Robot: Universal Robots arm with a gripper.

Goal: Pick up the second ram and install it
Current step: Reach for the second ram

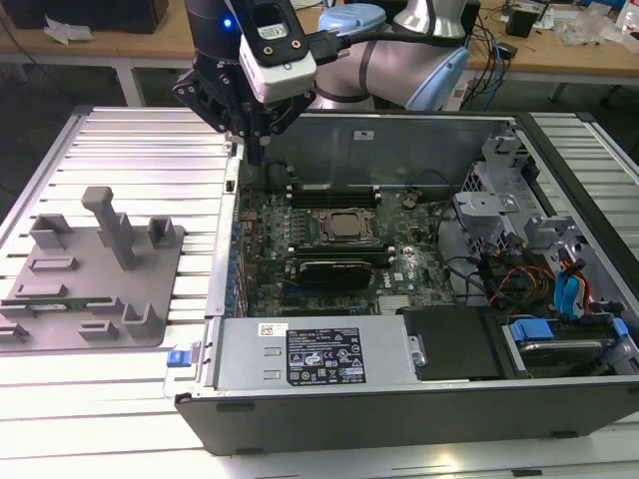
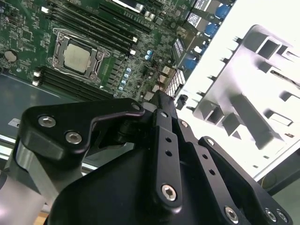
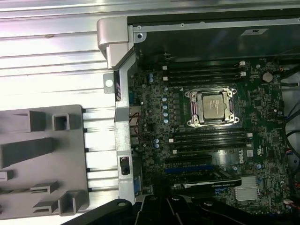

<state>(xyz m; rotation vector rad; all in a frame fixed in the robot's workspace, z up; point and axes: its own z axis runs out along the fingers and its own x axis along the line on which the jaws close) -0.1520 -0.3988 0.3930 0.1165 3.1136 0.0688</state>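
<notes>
Second ram [image 1: 60, 300]: a thin green stick lying flat in the gray fixture tray [image 1: 150, 329], towards the exterior view's left end of that tray. The tray rests on the ribbed metal table [image 1: 150, 150], just beside the open computer case [image 1: 399, 409] on the exterior view's left.

My gripper [image 1: 256, 150] is well apart from the stick. It hangs over the far corner of the case on the exterior view's left, above the edge of the motherboard [image 1: 270, 220]. Nothing is seen in its hold. In the second wrist view the gripper [image 2: 158, 99] points down at the board's edge where case wall and tray meet. It is closed.

Inside the case, the processor socket [image 3: 213, 107] sits between two banks of dark memory slots [image 3: 206, 74]. A black card [image 1: 339, 269] lies on the near side of the socket.
</notes>
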